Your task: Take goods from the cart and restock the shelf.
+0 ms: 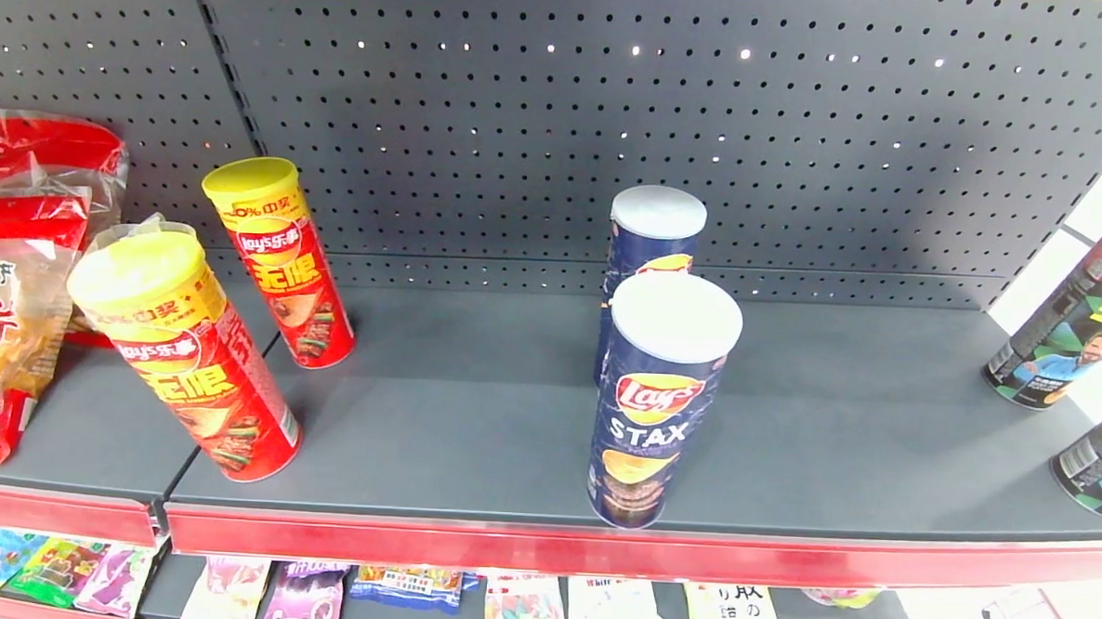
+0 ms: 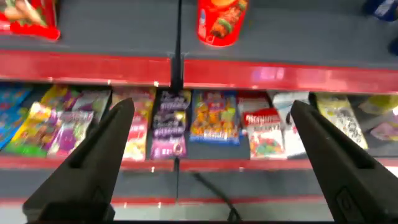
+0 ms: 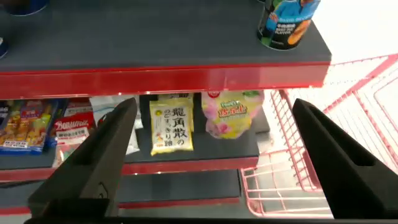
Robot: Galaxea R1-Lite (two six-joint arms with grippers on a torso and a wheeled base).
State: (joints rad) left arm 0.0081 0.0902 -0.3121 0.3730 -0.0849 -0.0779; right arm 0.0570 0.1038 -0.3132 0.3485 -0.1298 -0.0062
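While left gripper (image 2: 211, 106) and right gripper (image 3: 214, 102) hold jaws spread, empty: shelf (image 1: 472, 418) across mid-frame; front blue can (image 1: 659, 398), centre foreground; front red can (image 1: 186, 349), lower left; red wire cart (image 3: 367, 124) beside right gripper.

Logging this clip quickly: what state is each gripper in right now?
Left gripper: open, holding nothing.
Right gripper: open, holding nothing.
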